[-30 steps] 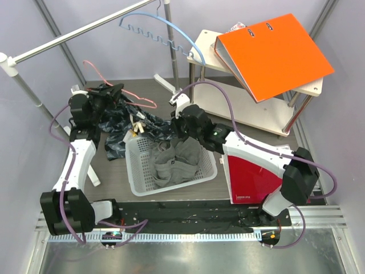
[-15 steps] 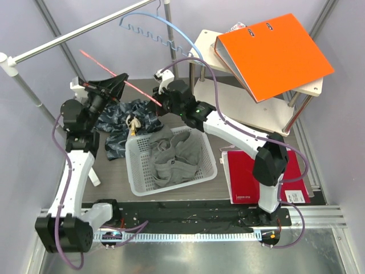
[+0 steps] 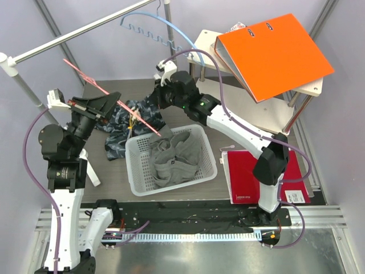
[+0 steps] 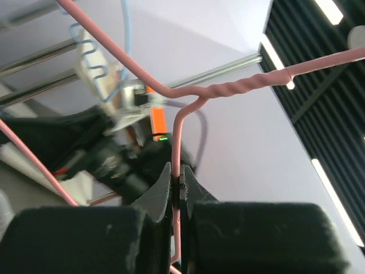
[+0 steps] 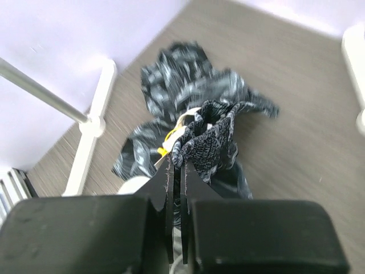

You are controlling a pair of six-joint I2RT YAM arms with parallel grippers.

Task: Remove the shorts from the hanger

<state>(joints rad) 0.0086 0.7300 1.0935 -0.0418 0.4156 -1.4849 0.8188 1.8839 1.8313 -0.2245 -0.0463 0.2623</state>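
The pink wire hanger (image 3: pixel 114 100) is held up in the air, slanting from the far left down toward the basket. My left gripper (image 3: pixel 108 103) is shut on its wire, which the left wrist view shows pinched between the jaws (image 4: pixel 175 171). The dark patterned shorts (image 3: pixel 122 123) lie bunched on the table below the hanger. My right gripper (image 3: pixel 153 106) is shut on a fold of the shorts (image 5: pixel 211 134) at their right end, and the right wrist view shows the fabric pinched at its tips (image 5: pixel 178 166). I cannot tell if the hanger still touches the shorts.
A white basket (image 3: pixel 137 180) with grey clothes stands in front of the shorts. A clothes rail (image 3: pixel 74 35) with a blue hanger (image 3: pixel 165 25) is at the back. An orange binder (image 3: pixel 274 51) lies on a side table, and a red book (image 3: pixel 254 180) lies at the right.
My left arm has lifted the pink hanger. My right gripper stays shut on the shorts and has moved up.
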